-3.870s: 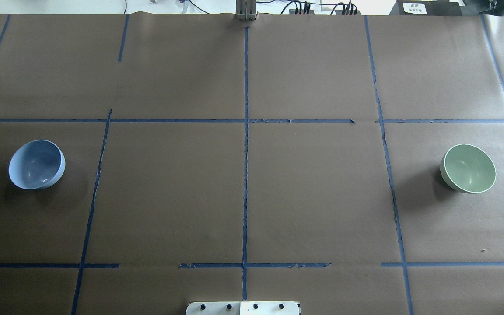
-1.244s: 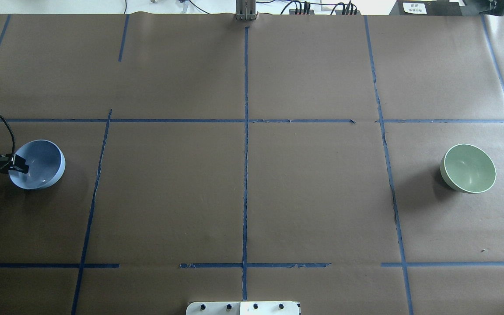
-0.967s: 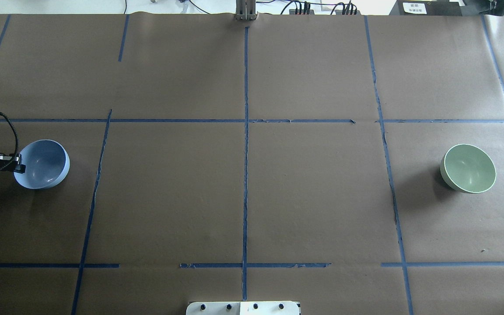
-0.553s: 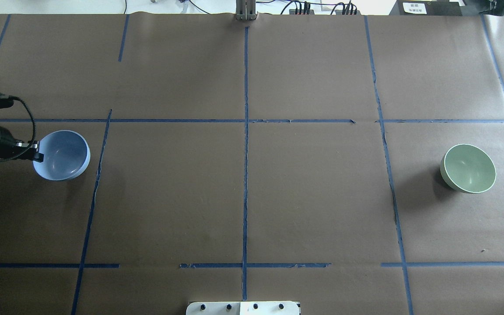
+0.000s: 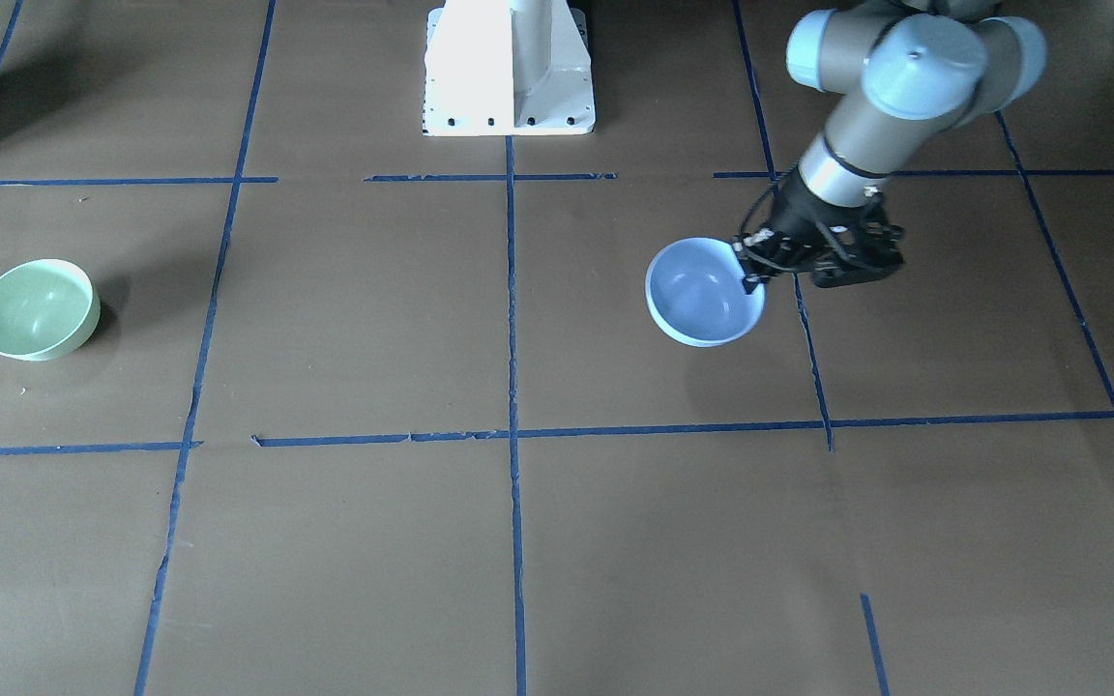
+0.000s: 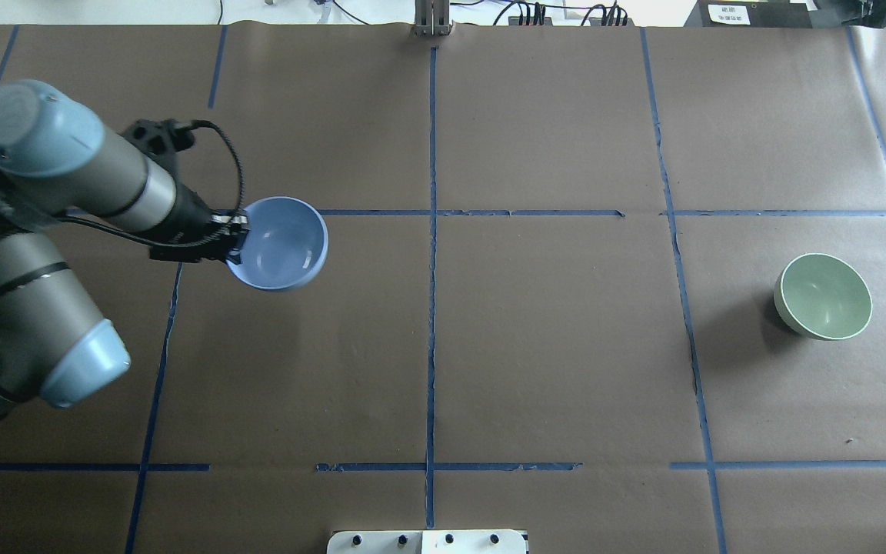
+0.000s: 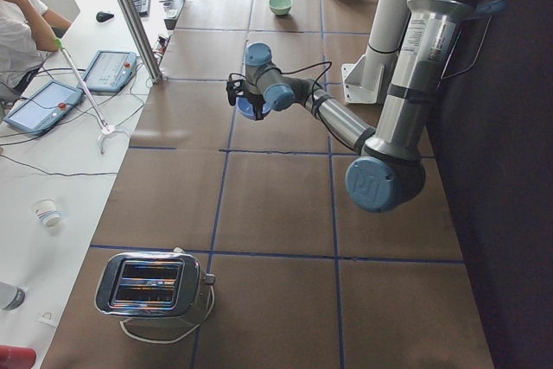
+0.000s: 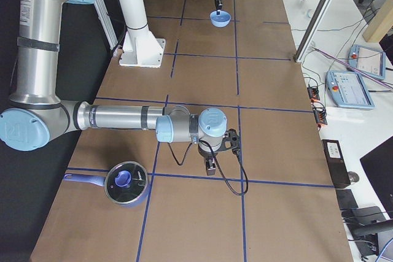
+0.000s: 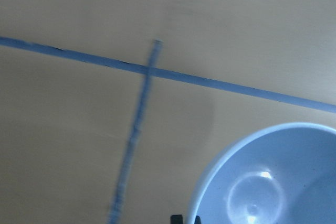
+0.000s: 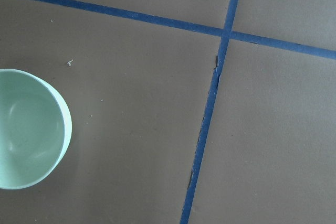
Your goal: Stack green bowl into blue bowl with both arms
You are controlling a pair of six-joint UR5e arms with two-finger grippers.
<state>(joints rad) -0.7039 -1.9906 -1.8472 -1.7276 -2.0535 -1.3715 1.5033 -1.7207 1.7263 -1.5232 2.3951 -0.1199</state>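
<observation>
The pale blue bowl hangs above the table left of centre, held by its rim. My left gripper is shut on that rim; it also shows in the front view beside the bowl. The left wrist view shows the bowl's inside. The green bowl stands upright on the table at the far right, and shows in the front view and the right wrist view. My right gripper shows only in the exterior right view; I cannot tell if it is open or shut.
The white pedestal base stands at the table's near middle edge. A toaster sits at the left end. A pot with a glass lid sits at the right end. Blue tape lines cross the brown table.
My left arm came in from the left, shut on the blue bowl's rim, lifted it and carried it right and a little away. The green bowl has not moved.
</observation>
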